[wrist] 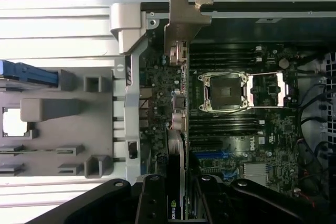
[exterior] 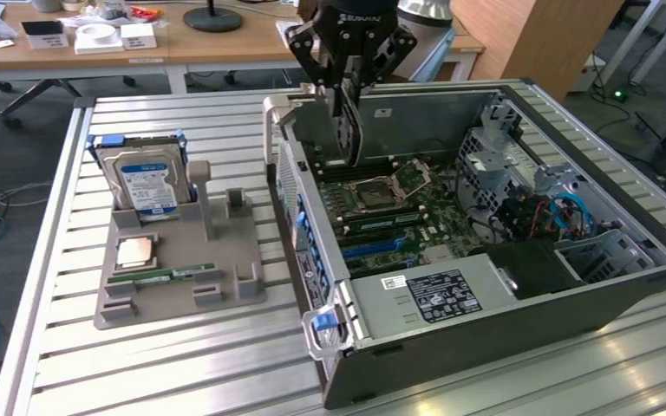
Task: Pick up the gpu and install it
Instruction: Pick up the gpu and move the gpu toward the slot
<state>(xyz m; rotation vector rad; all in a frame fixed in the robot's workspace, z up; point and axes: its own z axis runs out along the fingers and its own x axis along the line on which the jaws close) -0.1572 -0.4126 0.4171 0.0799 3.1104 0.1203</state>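
Holding the gpu (exterior: pixel 349 130) upright by its top edge, I am keeping the tool (exterior: pixel 350 85) partly closed on it, fingers pinching the card. It is hanging low over the motherboard (exterior: pixel 408 217) inside the open case (exterior: pixel 610 286). On the wrist view I am reading an Nvidia logo on the card and "DELL" on the board. A hard drive (exterior: pixel 148 178) is standing on the worktop (exterior: pixel 171 364).

Gpu (exterior: pixel 346 134) is gripped on edge by the tool (exterior: pixel 349 87), over the motherboard (exterior: pixel 420 221) of the open computer case (exterior: pixel 519 347). On the counter (exterior: pixel 171 373), at the exterior view's left, a gray tray (exterior: pixel 177 302) is set; hard drive (exterior: pixel 146 182) stood upright, chip (exterior: pixel 136 251) and memory stick (exterior: pixel 177 274) laid flat.
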